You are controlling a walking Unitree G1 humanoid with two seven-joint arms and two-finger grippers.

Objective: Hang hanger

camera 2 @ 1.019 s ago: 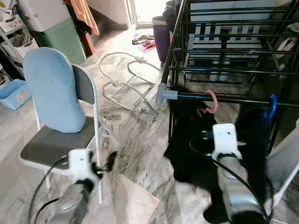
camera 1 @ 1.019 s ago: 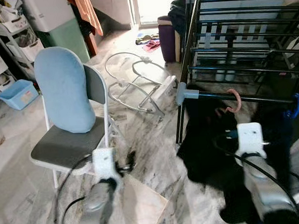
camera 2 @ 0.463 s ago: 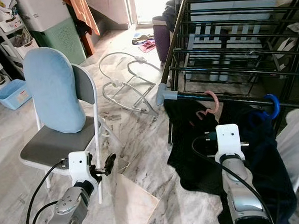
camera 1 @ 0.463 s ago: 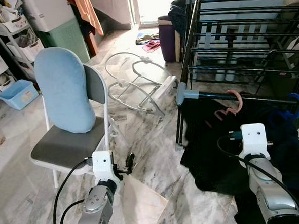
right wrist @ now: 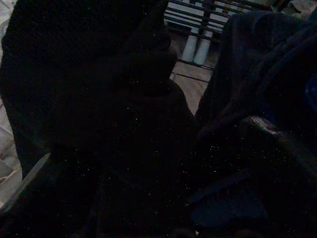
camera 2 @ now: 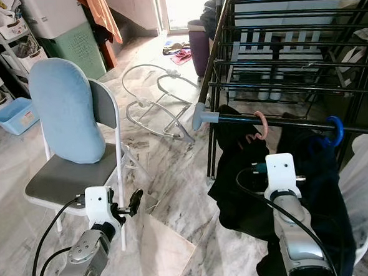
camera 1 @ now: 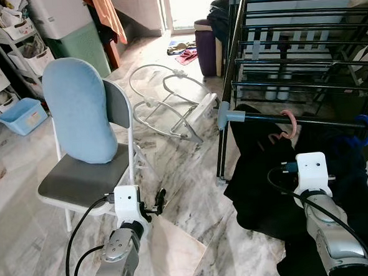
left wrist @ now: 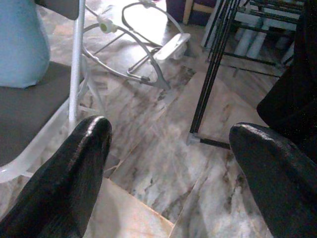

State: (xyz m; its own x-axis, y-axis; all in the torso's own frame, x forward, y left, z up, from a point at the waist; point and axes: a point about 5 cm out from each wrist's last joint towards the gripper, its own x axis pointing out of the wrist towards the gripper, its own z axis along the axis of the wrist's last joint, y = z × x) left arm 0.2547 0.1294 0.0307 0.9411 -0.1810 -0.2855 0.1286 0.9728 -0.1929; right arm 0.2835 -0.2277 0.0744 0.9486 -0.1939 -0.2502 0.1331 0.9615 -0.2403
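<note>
Two hooks sit on the lowest front rail (camera 1: 308,121) of the black drying rack (camera 1: 303,49): the pink hanger (camera 1: 288,124), at about 11 o'clock from the right arm's white wrist block, carries a black garment (camera 1: 261,171), and a blue hanger (camera 1: 366,129) sits further along at 3 o'clock. The dark cloth drapes straight down, likely because its weight now rests on the rail. Whether the right gripper (right wrist: 237,148) is closed or apart I cannot tell (its wrist view is nearly black, pressed against fabric). The left gripper (left wrist: 168,163) idles low at 7 o'clock near the folding chair (camera 1: 87,181), fingers spread with nothing between. No writing is legible anywhere.
</note>
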